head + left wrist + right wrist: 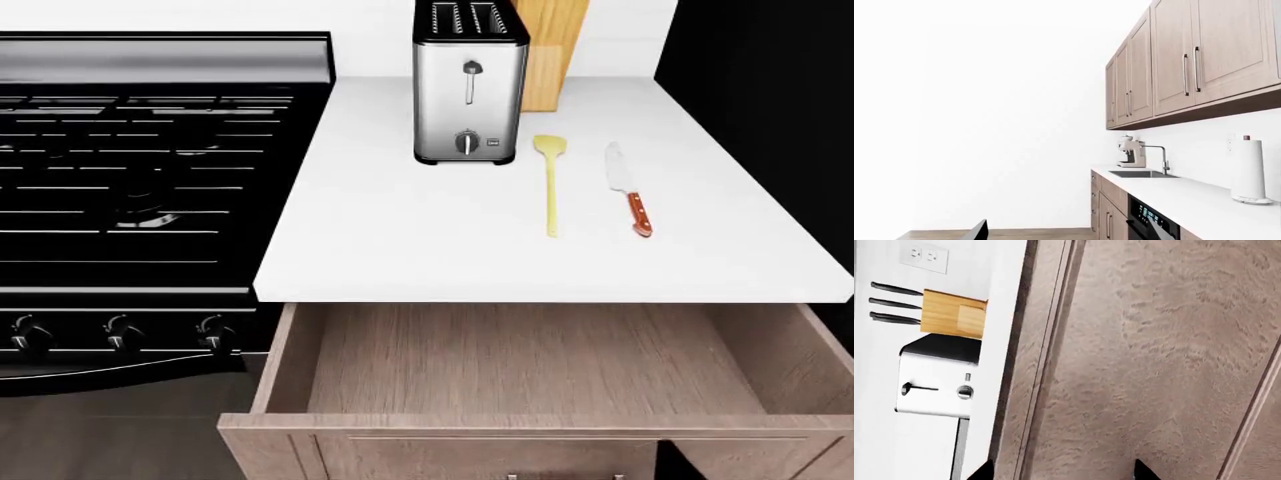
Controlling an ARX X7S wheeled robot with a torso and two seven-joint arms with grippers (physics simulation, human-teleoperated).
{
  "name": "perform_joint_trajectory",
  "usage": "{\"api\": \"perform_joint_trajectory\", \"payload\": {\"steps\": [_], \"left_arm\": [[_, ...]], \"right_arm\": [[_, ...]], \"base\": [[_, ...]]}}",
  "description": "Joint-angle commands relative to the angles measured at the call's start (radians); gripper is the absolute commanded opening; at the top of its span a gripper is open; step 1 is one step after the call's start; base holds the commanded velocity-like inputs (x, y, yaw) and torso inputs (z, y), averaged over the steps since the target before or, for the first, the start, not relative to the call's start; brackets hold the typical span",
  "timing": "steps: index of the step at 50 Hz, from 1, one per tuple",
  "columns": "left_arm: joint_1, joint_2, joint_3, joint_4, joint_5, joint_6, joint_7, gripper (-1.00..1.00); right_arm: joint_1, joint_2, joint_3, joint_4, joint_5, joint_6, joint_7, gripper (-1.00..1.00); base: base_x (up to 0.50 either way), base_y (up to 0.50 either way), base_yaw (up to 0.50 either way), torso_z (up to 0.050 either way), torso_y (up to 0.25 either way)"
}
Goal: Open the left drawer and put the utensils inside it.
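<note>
A kitchen seen from the robot's head. The left drawer (534, 370) stands pulled out below the white table (400, 240), its wooden inside bare. On the table lie the utensils: a pale-yellow spatula (550, 185), its blade toward the back wall, and just beside it, apart from it, a kitchen knife (627, 190) with a silver blade and a reddish-brown handle pointing toward the drawer. Both lie roughly parallel. Behind them stands a steel toaster (467, 85), with a wooden knife block (550, 50) just behind and to its right. A black stove (147, 170) adjoins the table on the left.

Of the arms, only a dark tip of the right gripper shows in the head view. The right wrist view looks closely at the drawer's wood; two dark tips of the right gripper (1061, 472) sit well apart at the edge, so its jaws are wide. In the left wrist view two dark tips of the left gripper (977, 231) show, well apart; its jaws are wide.
</note>
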Motion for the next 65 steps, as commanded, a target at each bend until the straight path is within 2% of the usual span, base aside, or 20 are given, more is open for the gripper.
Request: {"api": "perform_joint_trajectory", "payload": {"steps": [1, 28, 41, 58, 60, 65], "left_arm": [[0.000, -0.004, -0.016, 0.000, -0.014, -0.008, -0.001, 1.00], [0.000, -0.006, -0.034, 0.000, -0.034, -0.016, -0.003, 1.00], [0.000, -0.003, -0.022, 0.000, -0.023, -0.012, -0.001, 1.00], [0.000, 0.009, 0.035, 0.000, 0.022, 0.007, -0.008, 1.00], [0.000, 0.007, 0.036, 0.000, 0.024, 0.006, -0.008, 1.00], [0.000, 0.010, 0.044, 0.000, 0.032, 0.008, -0.009, 1.00]], "right_arm": [[-0.048, 0.005, 0.043, -0.118, -0.040, -0.044, 0.007, 1.00], [-0.101, 0.035, 0.020, -0.354, -0.114, -0.020, 0.060, 1.00], [-0.086, 0.109, -0.025, -0.443, -0.187, 0.063, 0.075, 1.00], [0.071, 0.224, -0.041, -0.571, -0.196, 0.154, 0.271, 1.00], [0.099, 0.253, -0.051, -0.581, -0.197, 0.153, 0.304, 1.00], [0.222, 0.409, -0.182, -0.581, -0.229, 0.057, 0.435, 1.00]], "base": [[0.00, 0.00, 0.00, 0.000, 0.000], [0.00, 0.00, 0.00, 0.000, 0.000], [0.00, 0.00, 0.00, 0.000, 0.000], [0.00, 0.00, 0.00, 0.000, 0.000], [0.00, 0.00, 0.00, 0.000, 0.000], [0.00, 0.00, 0.00, 0.000, 0.000]]}}
